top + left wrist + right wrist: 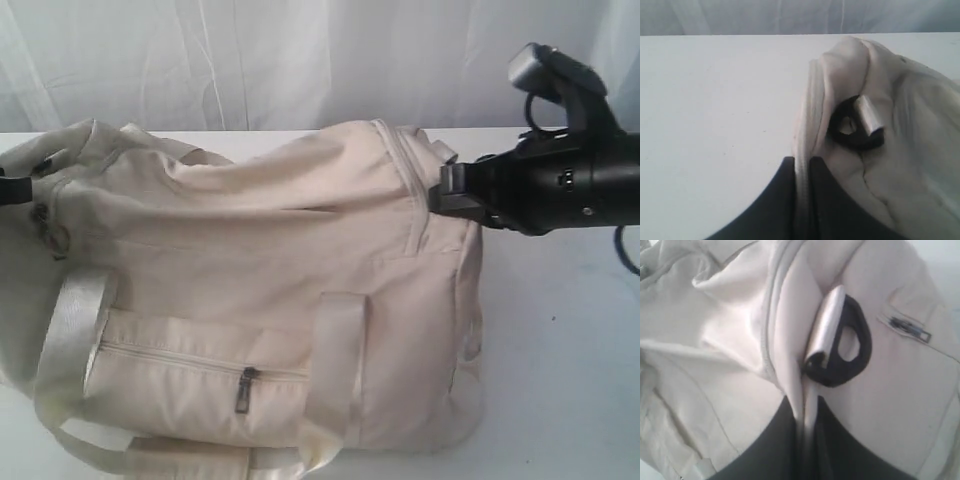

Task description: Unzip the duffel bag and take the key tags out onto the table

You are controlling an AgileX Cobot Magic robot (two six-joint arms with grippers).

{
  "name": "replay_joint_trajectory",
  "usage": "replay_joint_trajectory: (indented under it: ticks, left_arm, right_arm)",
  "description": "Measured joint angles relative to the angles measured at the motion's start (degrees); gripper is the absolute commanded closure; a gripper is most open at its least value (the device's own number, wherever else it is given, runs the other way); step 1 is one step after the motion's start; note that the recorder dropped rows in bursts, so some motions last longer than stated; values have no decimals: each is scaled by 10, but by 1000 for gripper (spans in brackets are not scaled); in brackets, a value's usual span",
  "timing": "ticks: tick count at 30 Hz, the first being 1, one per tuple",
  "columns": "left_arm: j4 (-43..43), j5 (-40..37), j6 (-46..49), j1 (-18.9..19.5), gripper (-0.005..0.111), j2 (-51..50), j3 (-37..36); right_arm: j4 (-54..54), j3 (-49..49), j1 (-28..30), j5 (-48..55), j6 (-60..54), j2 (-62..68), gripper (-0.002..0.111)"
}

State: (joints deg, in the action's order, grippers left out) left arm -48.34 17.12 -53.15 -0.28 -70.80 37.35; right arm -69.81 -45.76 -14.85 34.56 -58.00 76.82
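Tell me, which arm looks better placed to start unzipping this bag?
Likely right: a metal zipper pull sits beside the right gripper. The left gripper pinches the duffel bag at its far end, steadying it.

Left fingers (777, 205) and right fingers (775, 450) seem pinched almost closed.

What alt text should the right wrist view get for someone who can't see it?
The right claw is shut on a fold of the cream duffel bag, beside its zipper seam. Just past the claw, a black D-ring sits on a pale webbing loop.
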Motion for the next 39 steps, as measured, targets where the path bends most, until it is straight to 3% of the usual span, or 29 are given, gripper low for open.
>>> replay_joint_trajectory:
  ticks: [5, 9, 14, 20, 25, 28, 32, 35, 39]
  left_arm:
    - [5, -80, -37, -6, 107, 57, -1]
    - [27, -125, -47, -12, 107, 100, -5]
    - [87, -163, -44, -12, 107, 160, -39]
    - [103, -201, -38, 0, 107, 207, -76]
    - [100, -171, -36, 3, 105, 213, -80]
    - [89, -147, -34, 3, 92, 213, -82]
    - [81, -115, -33, 4, 61, 213, -82]
    - [77, -91, -34, 5, 44, 217, -79]
    - [76, -84, -34, 10, 41, 217, -58]
  right_arm:
    - [69, 0, 57, 66, 63, -24, 108]
    - [74, -3, 68, 96, 76, -25, 107]
    - [70, -9, 69, 112, 78, -26, 86]
    - [87, -52, 90, 52, 79, -30, 42]
    - [79, -98, 90, 50, 79, -30, 38]
    - [73, -127, 84, 30, 79, -30, 38]
    - [71, -161, 61, 12, 73, -15, 38]
    - [70, -179, 41, -2, 66, 13, 38]
    - [70, -194, 21, -16, 64, 59, 38]
